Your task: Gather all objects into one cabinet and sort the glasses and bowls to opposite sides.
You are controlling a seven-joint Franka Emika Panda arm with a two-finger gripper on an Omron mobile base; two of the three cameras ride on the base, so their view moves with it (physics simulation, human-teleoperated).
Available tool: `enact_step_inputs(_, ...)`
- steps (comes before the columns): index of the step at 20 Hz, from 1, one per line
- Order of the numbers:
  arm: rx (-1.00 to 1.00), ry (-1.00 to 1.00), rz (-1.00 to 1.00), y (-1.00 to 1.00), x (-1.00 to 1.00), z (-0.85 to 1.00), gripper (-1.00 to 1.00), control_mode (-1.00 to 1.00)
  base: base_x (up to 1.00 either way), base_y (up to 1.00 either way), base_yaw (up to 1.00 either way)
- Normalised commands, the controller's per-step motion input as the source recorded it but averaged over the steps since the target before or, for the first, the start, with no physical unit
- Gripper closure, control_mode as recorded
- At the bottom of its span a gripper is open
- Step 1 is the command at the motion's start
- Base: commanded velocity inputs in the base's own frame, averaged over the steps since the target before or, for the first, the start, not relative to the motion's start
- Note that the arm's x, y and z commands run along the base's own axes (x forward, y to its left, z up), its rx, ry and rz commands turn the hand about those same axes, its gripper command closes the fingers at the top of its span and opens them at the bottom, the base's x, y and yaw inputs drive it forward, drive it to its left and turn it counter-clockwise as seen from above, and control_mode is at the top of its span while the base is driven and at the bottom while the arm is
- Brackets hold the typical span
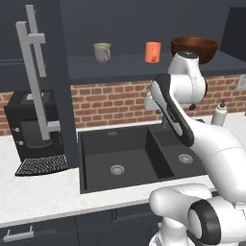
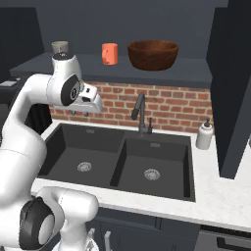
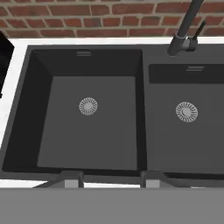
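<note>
Noted cabinet (image 1: 120, 66) open straight above the sink (image 1: 91, 158), door swung out past the sink's left end, grey bar handle (image 1: 34, 72) facing the room.

Counted 3 task items on the cabinet shelf, read left to right:
- Grey-green mug (image 1: 102, 53), upright, above the sink's left basin.
- Orange mug (image 1: 153, 52), upright, above the sink's middle, well apart from the grey-green one.
- Dark brown bowl (image 1: 194, 48), upright, above the sink's right basin, near the orange mug but not touching.

Judged sorting sound so far: 2 mugs kept leftward, bowl kept rightward. Judged gathering unfinished: only 2 mugs of 3 counted on the visible shelf, cream mug not yet among them. Could not tell its whereabouts.

Found gripper (image 3: 110, 179) hanging over the sink's left basin, below the shelf, pointing down into the sink. Saw fingertips (image 3: 70, 178) standing apart with nothing between; carrying nothing, touching nothing. Saw both basins bare apart from 2 drains.

Judged remaining: fetch the cream mug, set it on the shelf's left part beside the other mugs, away from the bowl. Reckoned roughly three-quarters done.
</note>
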Motion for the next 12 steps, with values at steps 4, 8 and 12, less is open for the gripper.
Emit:
enact_step_inputs(4, 0.0, -0.03, -0.01, -0.03, -0.34, 0.0, -1.0, -1.0, 0.0, 0.0, 0.0)
enact_step_inputs(8, 0.0, -0.14, -0.01, -0.01, -0.76, 0.0, -1.0, -1.0, 0.0, 0.0, 0.0)
enact_step_inputs(12, 0.0, -0.19, 0.0, -0.06, -0.96, 0.14, -1.0, -1.0, 0.0, 0.0, 0.0)
